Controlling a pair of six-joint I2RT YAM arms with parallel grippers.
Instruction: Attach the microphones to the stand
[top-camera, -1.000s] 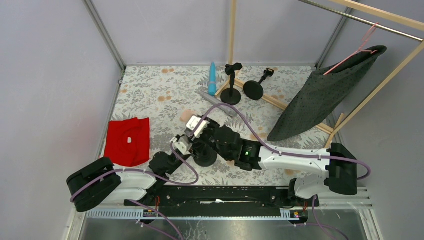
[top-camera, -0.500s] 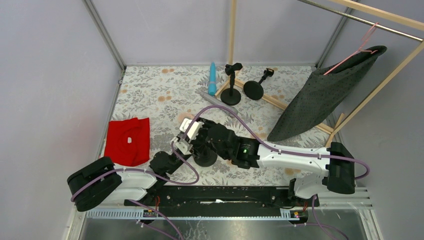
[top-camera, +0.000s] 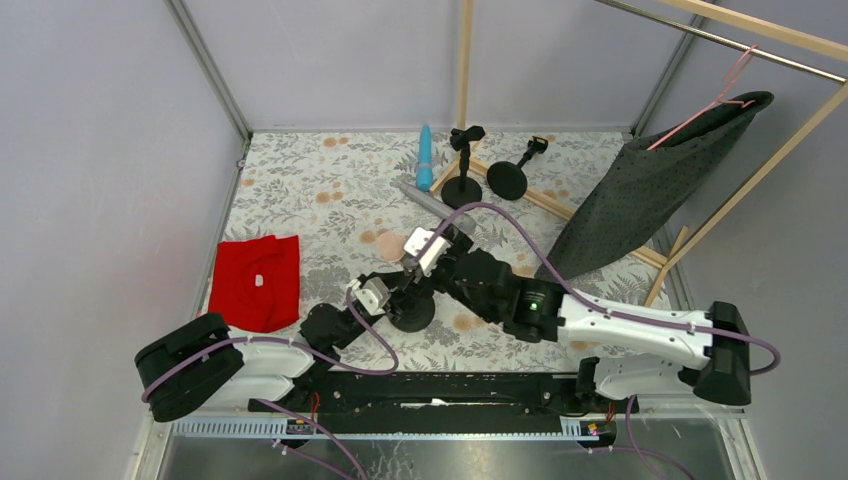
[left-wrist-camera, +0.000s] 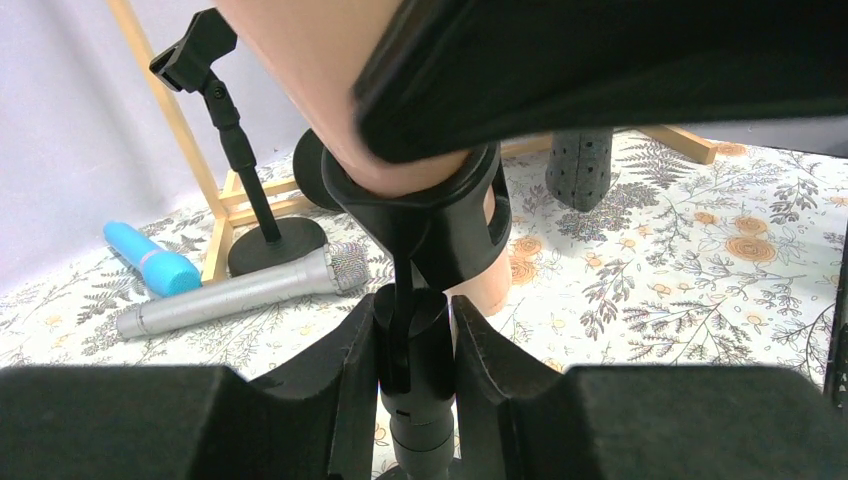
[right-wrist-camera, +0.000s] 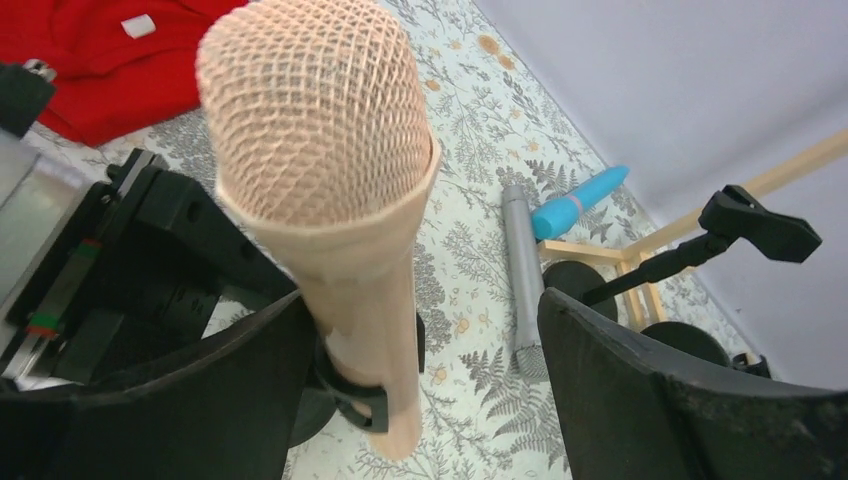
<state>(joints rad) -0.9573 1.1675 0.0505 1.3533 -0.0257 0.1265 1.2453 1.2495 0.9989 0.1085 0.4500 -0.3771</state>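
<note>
Just under the clip, the left gripper (left-wrist-camera: 415, 345) is clamped on the black stem of the stand (left-wrist-camera: 412, 420), one finger pressed to each side. The clip (left-wrist-camera: 440, 215) rings the pink microphone (right-wrist-camera: 320, 170), which sits tilted in it. The right gripper (right-wrist-camera: 425, 310) holds its jaws wide apart around that microphone. The body is just beside one finger and well clear of the other. The silver microphone (left-wrist-camera: 235, 295) and blue microphone (left-wrist-camera: 150, 262) lie on the table (left-wrist-camera: 700, 270) near a second stand (left-wrist-camera: 245, 170).

Blk/white arms (top-camera: 620, 325), purple cables (top-camera: 497, 213), green LED (top-camera: 534, 303), blk L end effector (left-wrist-camera: 415, 352)
</note>
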